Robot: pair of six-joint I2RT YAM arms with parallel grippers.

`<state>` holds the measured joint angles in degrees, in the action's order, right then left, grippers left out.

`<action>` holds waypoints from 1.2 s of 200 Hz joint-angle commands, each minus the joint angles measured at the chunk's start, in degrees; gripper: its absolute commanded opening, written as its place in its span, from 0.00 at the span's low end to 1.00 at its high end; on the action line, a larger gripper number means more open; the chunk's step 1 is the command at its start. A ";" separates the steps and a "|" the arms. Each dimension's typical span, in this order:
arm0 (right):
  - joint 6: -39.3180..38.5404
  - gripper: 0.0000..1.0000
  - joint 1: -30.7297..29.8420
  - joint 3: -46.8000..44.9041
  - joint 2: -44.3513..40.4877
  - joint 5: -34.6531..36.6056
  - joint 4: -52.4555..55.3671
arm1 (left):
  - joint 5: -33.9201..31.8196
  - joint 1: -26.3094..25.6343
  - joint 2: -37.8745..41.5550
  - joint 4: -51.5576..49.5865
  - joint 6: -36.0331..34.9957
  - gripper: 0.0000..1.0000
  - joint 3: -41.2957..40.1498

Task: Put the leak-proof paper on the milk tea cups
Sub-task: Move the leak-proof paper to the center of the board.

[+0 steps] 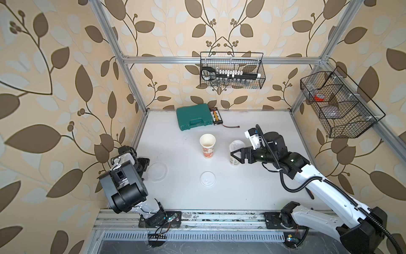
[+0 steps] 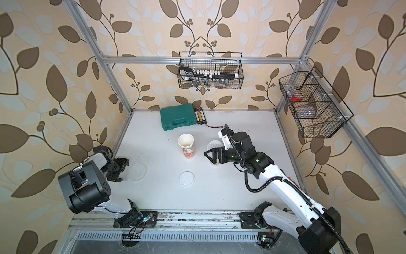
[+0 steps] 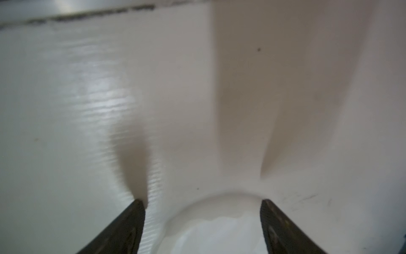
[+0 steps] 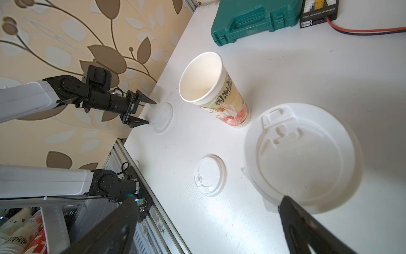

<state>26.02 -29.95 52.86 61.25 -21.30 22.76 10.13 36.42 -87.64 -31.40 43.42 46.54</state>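
Note:
A red-orange milk tea cup [image 1: 207, 146] [image 4: 211, 88] stands open-mouthed mid-table. The other cup [image 1: 233, 162] stands to its right under a white lid [image 4: 305, 158], with a thin film edge [image 4: 247, 172] showing below the lid. My right gripper [image 1: 233, 155] [image 4: 208, 199] is open beside this cup's top, one finger overlapping the lid's rim. A round, nearly clear leak-proof paper [image 1: 157, 171] [image 4: 163, 116] lies flat near the table's left edge. My left gripper [image 4: 151, 112] [image 3: 202, 202] is open at the table surface, with the paper's edge [image 3: 208, 222] between its fingers.
A loose white lid [image 1: 207, 179] lies in front of the red-orange cup. A green tool case [image 1: 194, 118] and a charger board [image 1: 216, 116] sit at the back. Wire baskets [image 1: 231, 70] hang on the frame. An aluminium rail [image 1: 219, 217] runs along the front.

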 commanded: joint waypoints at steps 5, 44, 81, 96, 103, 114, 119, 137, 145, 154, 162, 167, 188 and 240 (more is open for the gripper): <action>-0.97 1.00 0.42 0.34 0.03 -0.78 -0.75 | 9.67 -0.25 -2.38 6.77 -0.93 0.84 -2.17; -1.12 1.00 0.96 -0.32 0.42 -1.02 -1.43 | 12.19 -6.96 -3.80 8.72 -0.19 0.84 -2.85; -1.42 1.00 1.12 -0.51 0.62 -1.11 -1.29 | 11.50 -11.31 -1.66 9.40 1.91 0.84 -5.61; -1.59 1.00 1.30 -0.74 0.45 -1.11 -1.40 | 10.67 -12.01 0.12 7.86 1.64 0.83 -6.24; -1.56 1.00 1.33 -0.88 0.45 -1.24 -1.54 | 8.99 -12.31 1.39 6.18 1.23 0.83 -6.19; -1.57 1.00 1.40 -0.96 0.54 -1.45 -1.66 | 6.79 -12.52 4.03 3.89 0.34 0.83 -6.17; -1.56 1.00 1.47 -1.01 0.53 -1.54 -1.68 | 5.80 -12.52 4.61 2.72 0.04 0.84 -6.12; -1.59 1.00 1.44 -1.24 0.45 -1.63 -2.02 | 2.05 -12.52 10.25 -1.48 -0.51 0.86 -5.73; -1.54 1.00 1.41 -1.44 0.36 -1.72 -2.13 | 1.16 -12.52 11.77 -3.14 -0.54 0.86 -5.78; -1.48 1.00 1.47 -1.72 0.29 -1.80 -2.28 | 0.10 -12.52 13.34 -5.16 0.14 0.85 -6.02; -1.42 1.00 1.48 -1.89 0.21 -1.81 -2.41 | -0.32 -12.52 14.70 -6.19 0.59 0.83 -6.74; -1.44 1.00 1.53 -2.04 0.10 -1.84 -2.50 | -0.77 -12.52 15.58 -7.02 0.83 0.82 -7.09; -1.56 1.00 1.53 -2.39 -0.21 -1.89 -2.64 | -1.42 -12.52 19.66 -9.12 2.06 0.78 -9.68; -1.72 1.00 1.83 -3.35 -0.46 -2.14 -3.14 | 4.85 -12.56 26.02 -6.31 5.19 0.63 -18.42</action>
<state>25.41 -28.45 50.65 61.56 -22.52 20.73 12.21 24.29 -63.40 -37.52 46.81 30.46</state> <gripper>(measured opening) 0.997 0.641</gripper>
